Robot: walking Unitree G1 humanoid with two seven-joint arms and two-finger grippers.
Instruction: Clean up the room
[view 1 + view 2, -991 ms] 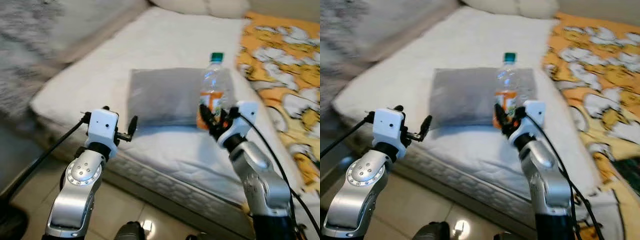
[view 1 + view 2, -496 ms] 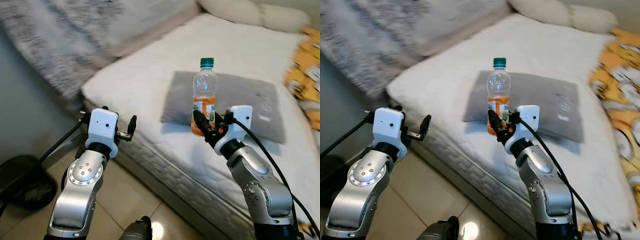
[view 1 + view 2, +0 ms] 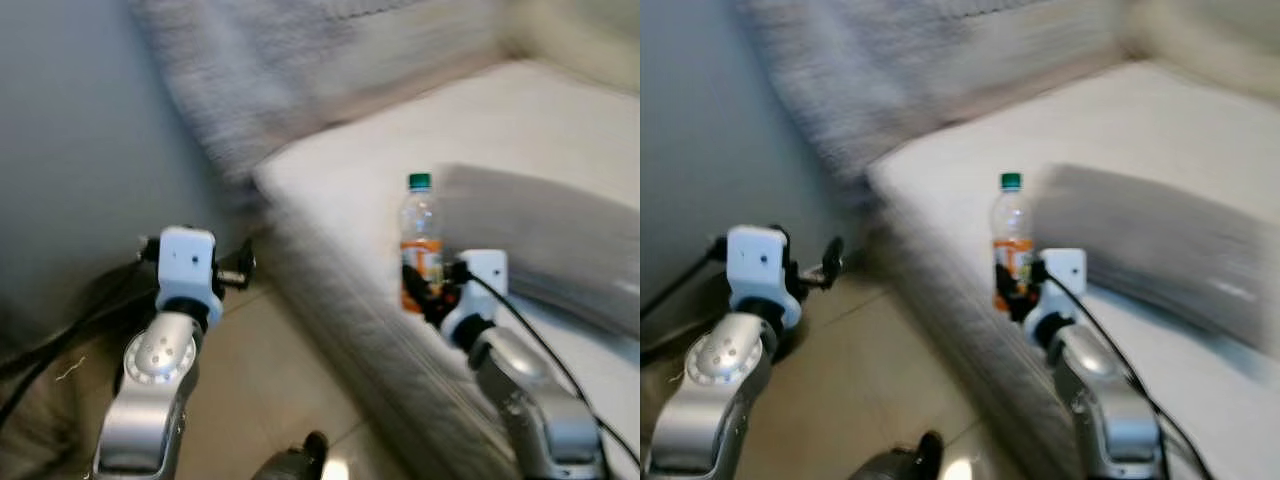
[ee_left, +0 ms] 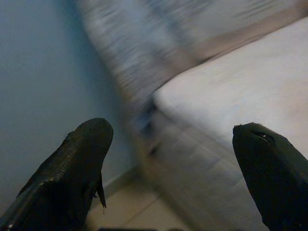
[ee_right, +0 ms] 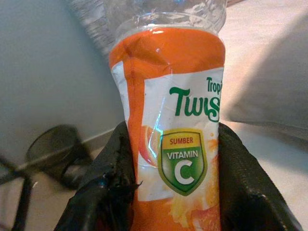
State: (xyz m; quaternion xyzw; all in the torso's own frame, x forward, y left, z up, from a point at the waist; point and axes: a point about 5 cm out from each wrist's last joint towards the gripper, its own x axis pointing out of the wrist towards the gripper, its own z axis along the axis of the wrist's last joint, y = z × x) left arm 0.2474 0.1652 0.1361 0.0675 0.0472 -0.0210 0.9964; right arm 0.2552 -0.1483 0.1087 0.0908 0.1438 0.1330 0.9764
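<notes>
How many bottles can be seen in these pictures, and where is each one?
1. The bottle, with a green cap and an orange label, stands upright in the right gripper, held in front of the bed and beside the grey pillow. More bottles may lie outside the blurred views.

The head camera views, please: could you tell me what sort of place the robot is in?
Most likely a bedroom. A bed with a white mattress carries a grey pillow, above a tiled floor. The right gripper holds a plastic bottle.
</notes>
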